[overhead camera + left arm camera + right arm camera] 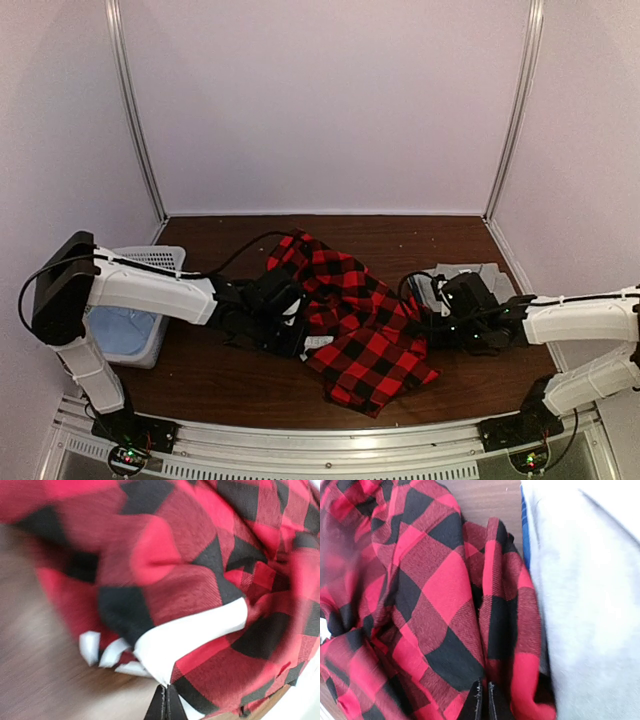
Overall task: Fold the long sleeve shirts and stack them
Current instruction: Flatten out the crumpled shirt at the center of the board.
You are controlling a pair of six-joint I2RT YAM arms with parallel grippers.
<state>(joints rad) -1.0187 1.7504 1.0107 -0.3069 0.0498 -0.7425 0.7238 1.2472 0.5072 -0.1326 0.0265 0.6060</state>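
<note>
The red-and-black check flannel shirt lies crumpled in the middle of the brown table. My left gripper is shut on its left edge, pinching the cloth at a white letter between closed fingertips. My right gripper is shut on a fold at the shirt's right side, the fingertips pressed together on the fabric. The grey shirt lies folded at the back right, right beside that fold.
A white slatted basket with pale blue cloth inside stands at the left, behind my left arm. White walls close off the back and both sides. A blue strip shows under the grey shirt's edge.
</note>
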